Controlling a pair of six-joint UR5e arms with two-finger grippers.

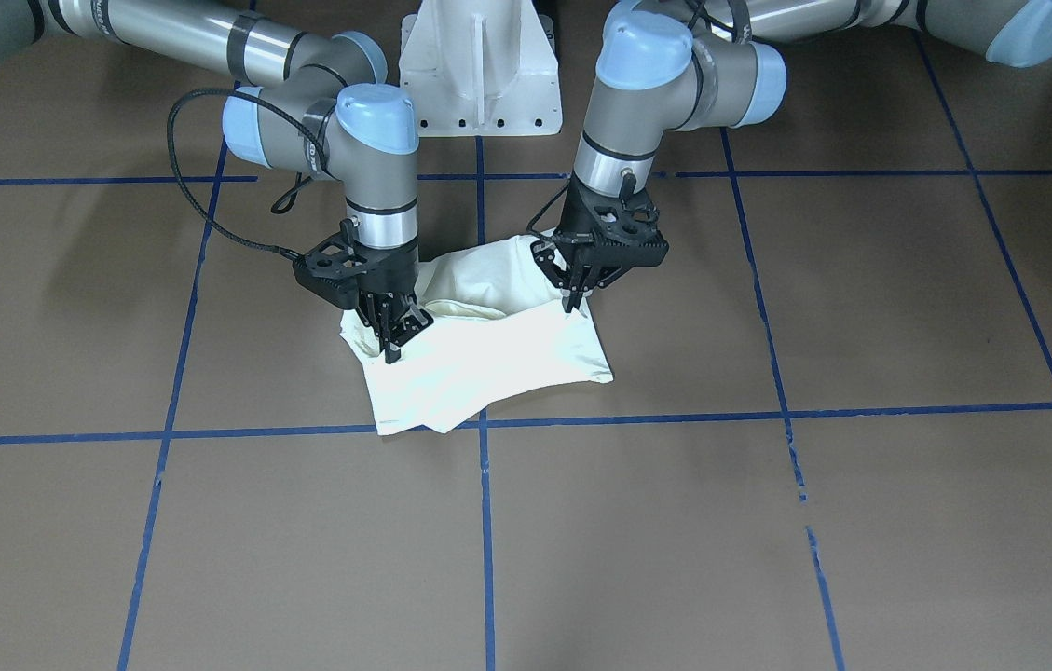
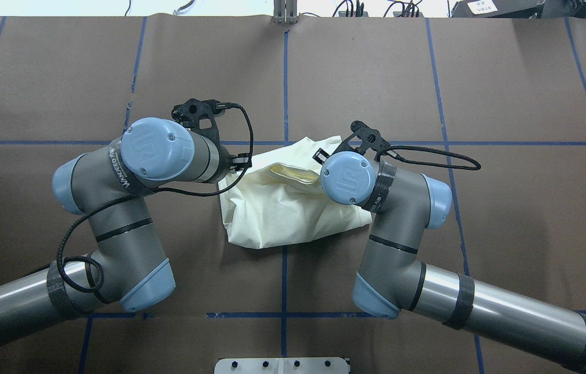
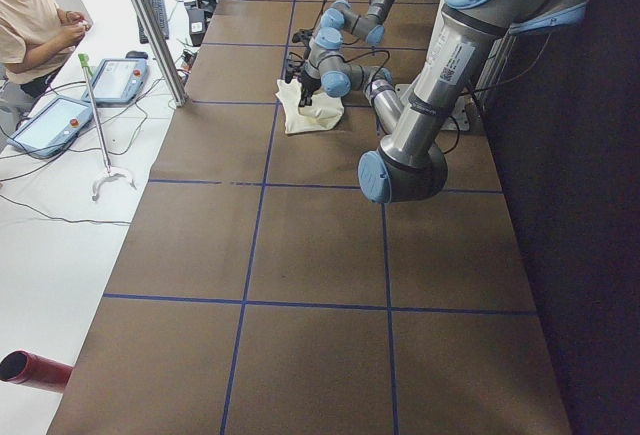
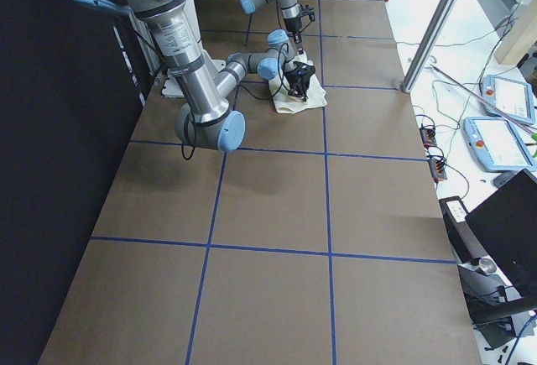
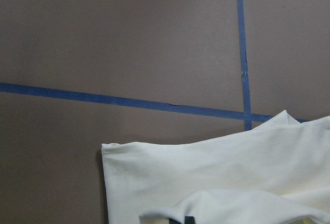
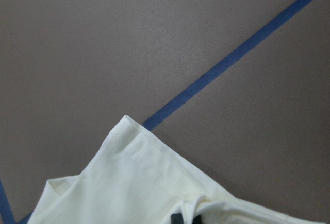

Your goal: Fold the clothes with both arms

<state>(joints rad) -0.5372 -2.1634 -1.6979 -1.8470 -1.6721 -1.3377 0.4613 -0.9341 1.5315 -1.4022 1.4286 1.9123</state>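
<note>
Exterior front-facing view, read from its left edge across. At 9 o'clock, bare brown table (image 1: 69, 308) ruled into squares by blue tape lines (image 1: 209, 434). Next, right arm (image 1: 381, 158) coming in from 11 o'clock, wrist turned down at a tilt. Below it, right gripper (image 1: 392, 352) planted on the 9 o'clock edge of the T-shirt (image 1: 498, 373), fingers drawn narrow and pinched onto a fold of the cream cloth.

At mid-frame, slightly toward 12 o'clock, the T-shirt itself: a folded cream bundle, plain side up, lying on the table with its 6 o'clock corner touching a tape line. Between the two grippers, a raised top layer with a shadowed pocket beneath it, and looser bunched cloth toward 12 o'clock. Straight up at 12 o'clock of the frame, white pedestal base (image 1: 479, 65), apart from the cloth.

Then left gripper (image 1: 570, 303) at the T-shirt's 2 o'clock corner, tilted a little, fingers likewise close together and clamped on the cloth's edge. Above, left arm (image 1: 637, 84) reaching in from 1 o'clock. Right of that, more bare table and tape.

Left wrist-mounted view: cream cloth filling 5 o'clock, a tape crossing at 3 o'clock, a dark sliver of the gripper at 6 o'clock tucked under a curl of fabric. Right wrist-mounted view: cloth filling 6 to 7 o'clock, its hemmed corner lying over a diagonal tape line, again a dark sliver at 6 o'clock wrapped by cloth.
</note>
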